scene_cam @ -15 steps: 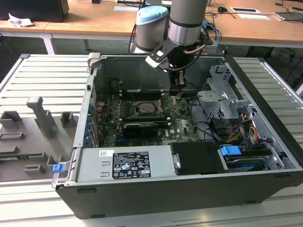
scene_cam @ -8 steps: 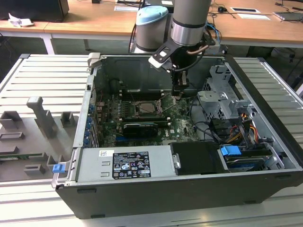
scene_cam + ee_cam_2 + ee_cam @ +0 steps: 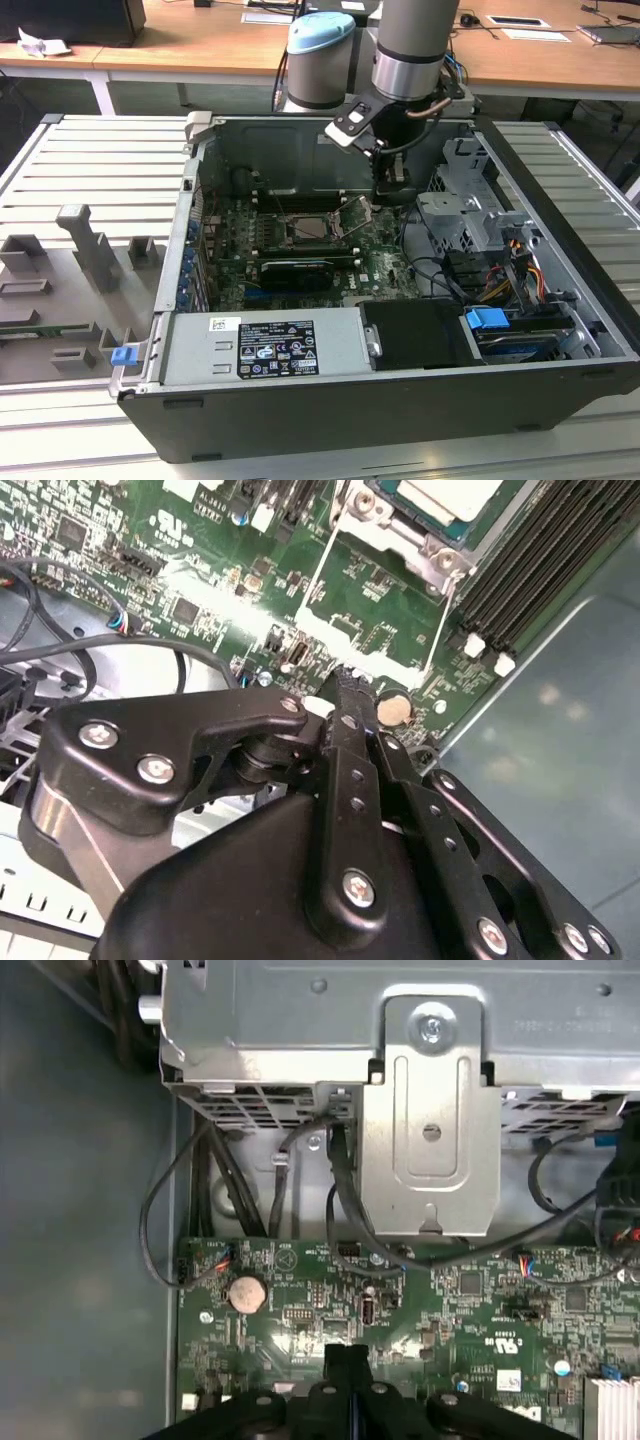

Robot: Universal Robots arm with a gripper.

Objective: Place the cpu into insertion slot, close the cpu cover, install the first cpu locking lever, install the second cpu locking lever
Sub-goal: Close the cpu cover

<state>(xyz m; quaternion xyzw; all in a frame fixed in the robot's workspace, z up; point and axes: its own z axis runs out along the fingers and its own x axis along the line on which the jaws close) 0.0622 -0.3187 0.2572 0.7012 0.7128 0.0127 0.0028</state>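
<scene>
Quick count of what's here: one arm, one gripper [image 3: 393,192], and one open PC case [image 3: 560,290] lying on its side on a slatted table [image 3: 90,160]. Inside there's one green motherboard [image 3: 385,262], one grey power supply [image 3: 265,345] along the near edge and one long black card [image 3: 292,270] just in front of the socket [image 3: 298,230]. There's a single chip [image 3: 455,492] and it's sitting in the socket, pale face up, with a bank of long black memory slots [image 3: 520,570] right beside it. The silvery cover is swung open to the socket's side, not down over the chip. There's also one coin battery [image 3: 393,708].

The jaws look pinched right together in both wrist views, with no gap and nothing caught between them. The tips sit low over the board, just beside the coin battery and apart from the socket. From outside, the gripper is off to the exterior view's right of the socket, near the metal drive cage [image 3: 465,205]. I can't tell whether the tips actually touch the board.
</scene>
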